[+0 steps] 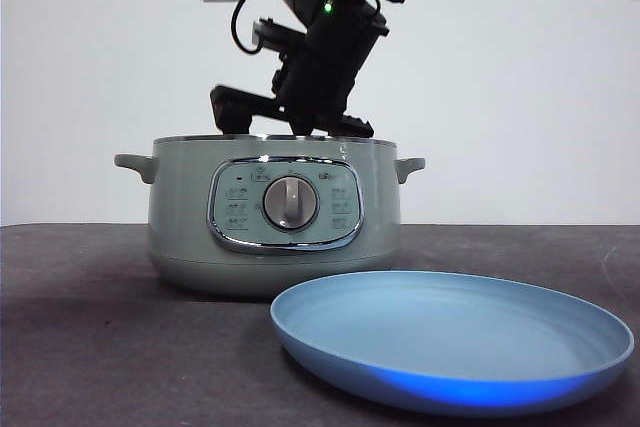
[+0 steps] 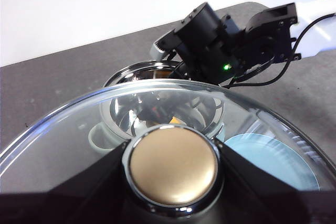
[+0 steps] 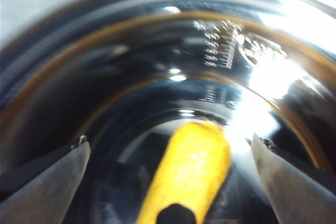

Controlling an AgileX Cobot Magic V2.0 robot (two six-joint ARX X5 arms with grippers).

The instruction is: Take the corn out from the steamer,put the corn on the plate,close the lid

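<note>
Just inside the steamer (image 1: 275, 212), right gripper (image 3: 168, 153) spread wide around the corn (image 3: 191, 169). Left gripper (image 2: 173, 203) clamped on the lid (image 2: 173, 166) knob, held aloft. Plate (image 1: 455, 342) near front edge.

One steamer (image 1: 275, 212) is seen, with two small side handles and one dial. One blue plate (image 1: 452, 339) is seen. One glass lid (image 2: 68, 140) is seen. One corn (image 3: 191, 169) is seen. Two grippers are seen: the left gripper (image 2: 173, 203) and the right gripper (image 3: 168, 156).
</note>
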